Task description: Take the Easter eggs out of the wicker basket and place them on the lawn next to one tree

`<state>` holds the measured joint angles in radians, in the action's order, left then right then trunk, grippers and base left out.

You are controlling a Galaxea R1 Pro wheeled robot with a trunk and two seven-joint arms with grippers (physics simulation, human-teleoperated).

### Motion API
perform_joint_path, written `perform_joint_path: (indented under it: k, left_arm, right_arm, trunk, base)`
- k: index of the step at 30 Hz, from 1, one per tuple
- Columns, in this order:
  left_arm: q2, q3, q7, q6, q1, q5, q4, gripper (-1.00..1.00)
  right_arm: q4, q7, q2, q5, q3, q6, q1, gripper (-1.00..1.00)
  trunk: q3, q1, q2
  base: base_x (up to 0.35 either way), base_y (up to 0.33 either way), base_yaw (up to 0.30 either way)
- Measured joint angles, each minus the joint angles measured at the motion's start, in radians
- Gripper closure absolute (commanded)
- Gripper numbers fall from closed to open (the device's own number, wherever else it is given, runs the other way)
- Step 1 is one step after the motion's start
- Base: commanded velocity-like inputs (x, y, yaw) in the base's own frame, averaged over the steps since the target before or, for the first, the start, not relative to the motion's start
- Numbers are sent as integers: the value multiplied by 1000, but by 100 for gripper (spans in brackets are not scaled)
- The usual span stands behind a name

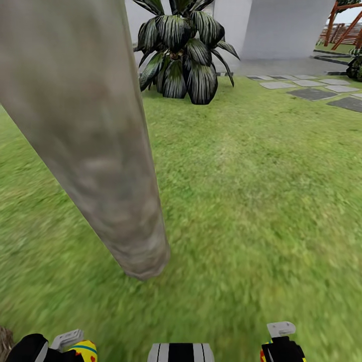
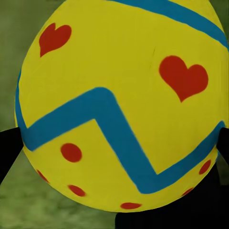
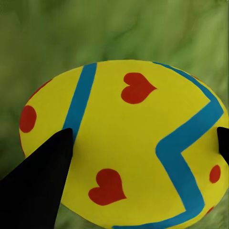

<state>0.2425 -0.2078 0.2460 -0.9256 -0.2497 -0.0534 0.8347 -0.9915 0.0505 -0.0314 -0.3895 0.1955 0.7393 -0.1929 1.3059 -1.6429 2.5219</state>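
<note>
The wide green mottled lawn [image 1: 261,201] spreads out in front of the robot, and the tall bare grey-beige tree trunk [image 1: 100,166] stands on it just ahead and to the left. Farther back sits a short dark leafy palm [image 1: 181,55], with flat grey stone paving slabs [image 1: 311,93] off to the right. Down low, the left gripper [image 1: 75,347] is closed around a small yellow Easter egg with red hearts and a blue zigzag [image 2: 119,105], black fingers [image 2: 7,148] pressing both sides. The right gripper [image 1: 279,344] is closed around a second yellow egg painted the same way [image 3: 124,148]. Both eggs hang over the grass, close to the trunk. The step now looks like setting them down by the tree. To do it well, each arm should go low until its egg nearly touches the grass, then open slowly so nothing rolls off. The right egg's long way runs across between its fingers. The left egg is too close to tell which way it points.
</note>
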Motion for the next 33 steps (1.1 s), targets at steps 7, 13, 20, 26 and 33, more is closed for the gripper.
perform_joint_path:
  k: [7,13,20,26,33]
  left_arm:
    - [0,1,-2,-1,0,0,-2,100]
    - [-1,1,-1,-2,0,1,-2,100]
    - [-2,2,-4,-2,0,3,-4,100]
    - [-2,2,-1,-1,0,1,-3,100]
    - [-2,2,-4,0,0,0,-4,100]
  right_arm:
    - [0,0,0,0,0,0,0,100]
    - [0,1,0,0,0,0,0,100]
    - [0,0,1,0,1,0,0,100]
    - [2,0,0,0,0,0,0,100]
    - [2,0,0,0,0,0,0,100]
  trunk:
    - [0,0,0]
    - [8,-1,0]
    - [35,-4,2]
    - [39,-5,2]
    - [54,-6,3]
  base:
    - [1,0,0]
    - [0,0,0]
    - [0,0,0]
    - [0,0,0]
    - [0,0,0]
